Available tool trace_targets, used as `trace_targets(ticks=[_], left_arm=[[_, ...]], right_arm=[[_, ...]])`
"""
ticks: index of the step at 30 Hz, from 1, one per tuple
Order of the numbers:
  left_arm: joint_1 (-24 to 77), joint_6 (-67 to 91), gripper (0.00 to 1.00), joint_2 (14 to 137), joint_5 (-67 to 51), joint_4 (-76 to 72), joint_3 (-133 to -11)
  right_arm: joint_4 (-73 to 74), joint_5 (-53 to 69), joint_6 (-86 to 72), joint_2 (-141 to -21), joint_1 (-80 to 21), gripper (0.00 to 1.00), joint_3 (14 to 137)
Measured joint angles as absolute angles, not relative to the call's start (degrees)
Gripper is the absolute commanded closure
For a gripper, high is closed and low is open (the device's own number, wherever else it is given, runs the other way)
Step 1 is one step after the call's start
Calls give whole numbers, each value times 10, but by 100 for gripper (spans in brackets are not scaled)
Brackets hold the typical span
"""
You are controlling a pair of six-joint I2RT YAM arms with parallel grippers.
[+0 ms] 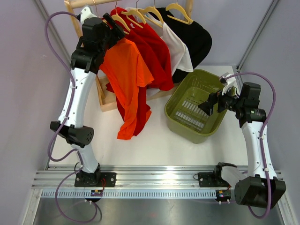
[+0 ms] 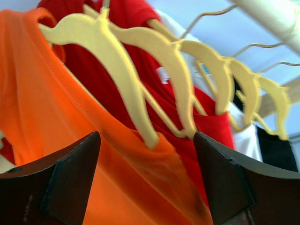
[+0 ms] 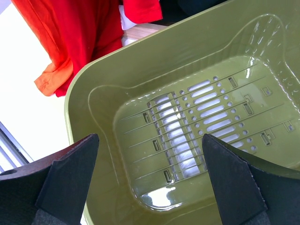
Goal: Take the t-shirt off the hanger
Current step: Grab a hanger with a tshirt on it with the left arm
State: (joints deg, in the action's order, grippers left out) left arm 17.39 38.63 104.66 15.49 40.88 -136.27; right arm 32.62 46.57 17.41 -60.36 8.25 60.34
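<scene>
An orange t-shirt (image 1: 126, 75) hangs at the front of the rack on a yellow hanger (image 1: 120, 20). My left gripper (image 1: 117, 27) is up at the shirt's shoulder. In the left wrist view the hanger (image 2: 117, 65) ends inside the orange t-shirt (image 2: 47, 117). The left gripper (image 2: 146, 140) is open, its dark fingers standing on either side of the shoulder fabric without pinching it. My right gripper (image 1: 211, 103) hovers open over the green basket (image 1: 176, 96) with nothing between its fingers. It looks down into the basket (image 3: 93, 79) in the right wrist view, open (image 3: 150, 140).
Behind the orange shirt hang two red shirts (image 1: 154, 51), a white one (image 1: 180, 49) and a black one (image 1: 197, 37), each on a yellow hanger. The wooden rack base (image 1: 105, 101) stands on the white table. Grey walls close in on both sides.
</scene>
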Motion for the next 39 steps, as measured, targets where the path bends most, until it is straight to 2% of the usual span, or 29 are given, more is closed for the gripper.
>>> trace_targets(ticks=[4, 14, 21, 24, 39], left_arm=[[164, 387, 24, 1063, 168, 411, -1364], [150, 371, 53, 1066, 182, 406, -1361], [137, 339, 88, 1039, 189, 401, -1325], [126, 321, 98, 1028, 178, 399, -1315], [94, 291, 100, 1003, 80, 372, -1287]], right_arm=[[326, 467, 174, -602, 83, 1, 603], [326, 466, 176, -601, 83, 1, 602], [326, 466, 176, -601, 83, 1, 601], [326, 466, 176, -601, 83, 1, 601], [326, 466, 178, -594, 83, 1, 600]])
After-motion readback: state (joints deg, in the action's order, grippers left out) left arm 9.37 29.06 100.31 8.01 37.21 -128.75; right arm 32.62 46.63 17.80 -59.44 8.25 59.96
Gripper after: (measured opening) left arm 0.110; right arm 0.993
